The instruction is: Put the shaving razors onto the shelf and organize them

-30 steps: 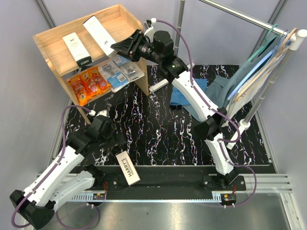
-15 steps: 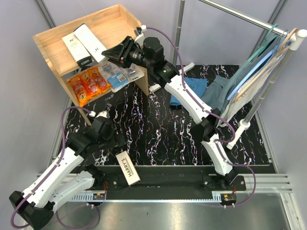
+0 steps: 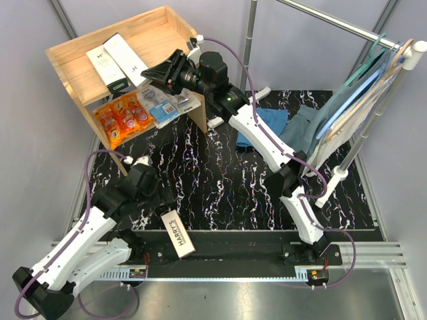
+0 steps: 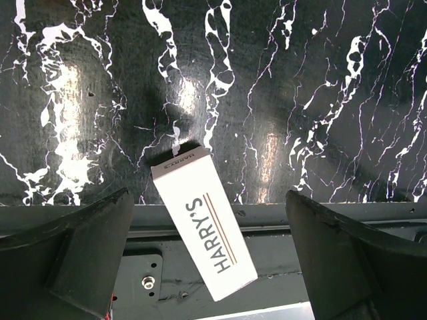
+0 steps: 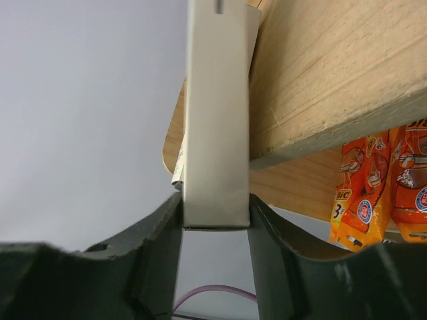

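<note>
- The right claw (image 5: 215, 217) is pinching one end of a long white box (image 5: 217, 113) — its fingers (image 5: 159, 230) press flat against the box's two narrow sides.
- From the claw, that held box reaches straight ahead over the top board of the wooden shelf (image 5: 333, 73). The overhead view shows it lying on the top level.
- Just past the held box, on the side away from the claw, a second white box (image 3: 103, 65) lies on the same level, roughly parallel to it.
- Below the right claw, on the lower level, sit the orange packs (image 5: 363, 193). The blue-and-clear packs (image 3: 163, 100) are beside them, almost directly under the claw.
- The left claw (image 4: 207, 200) is spread wide and grips nothing. It hangs over the near part of the black marbled desk (image 4: 300, 100).
- Directly beneath the left claw, between its parted fingers as its camera sees it, a third white box (image 4: 203, 230) marked "HARRY'S" lies flat and askew — it straddles the desk's near edge and touches neither finger.
- Blue cloths (image 3: 267, 127) lie on the desk well back from the right claw, close to its arm.
</note>
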You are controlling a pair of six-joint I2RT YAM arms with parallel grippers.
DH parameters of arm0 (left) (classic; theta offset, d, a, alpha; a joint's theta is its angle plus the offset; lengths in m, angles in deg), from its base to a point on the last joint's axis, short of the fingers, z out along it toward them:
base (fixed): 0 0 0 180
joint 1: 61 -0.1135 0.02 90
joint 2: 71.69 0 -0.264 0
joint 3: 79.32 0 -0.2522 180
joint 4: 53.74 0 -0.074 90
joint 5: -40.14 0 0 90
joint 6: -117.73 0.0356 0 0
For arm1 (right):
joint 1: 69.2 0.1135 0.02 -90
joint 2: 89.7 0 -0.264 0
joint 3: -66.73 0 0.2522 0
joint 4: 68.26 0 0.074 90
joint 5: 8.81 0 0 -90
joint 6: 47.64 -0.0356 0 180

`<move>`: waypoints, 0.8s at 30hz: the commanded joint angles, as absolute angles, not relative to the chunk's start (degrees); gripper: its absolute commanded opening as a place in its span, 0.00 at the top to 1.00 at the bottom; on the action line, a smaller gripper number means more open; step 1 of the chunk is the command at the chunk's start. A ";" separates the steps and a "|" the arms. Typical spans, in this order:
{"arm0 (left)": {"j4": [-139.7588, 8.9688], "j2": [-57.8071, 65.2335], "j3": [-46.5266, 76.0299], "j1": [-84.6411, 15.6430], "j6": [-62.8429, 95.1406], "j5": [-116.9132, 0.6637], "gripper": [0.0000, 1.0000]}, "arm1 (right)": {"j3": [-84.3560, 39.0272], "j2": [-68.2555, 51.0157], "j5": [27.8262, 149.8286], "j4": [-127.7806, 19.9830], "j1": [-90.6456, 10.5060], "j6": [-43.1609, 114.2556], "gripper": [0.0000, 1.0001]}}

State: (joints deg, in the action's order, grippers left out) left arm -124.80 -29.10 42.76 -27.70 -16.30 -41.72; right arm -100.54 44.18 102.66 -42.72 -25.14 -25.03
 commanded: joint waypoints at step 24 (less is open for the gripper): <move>-122.87 -30.30 44.56 -27.34 -16.66 -42.48 0.01 | -83.71 27.82 100.70 -51.50 -24.29 -21.54 0.19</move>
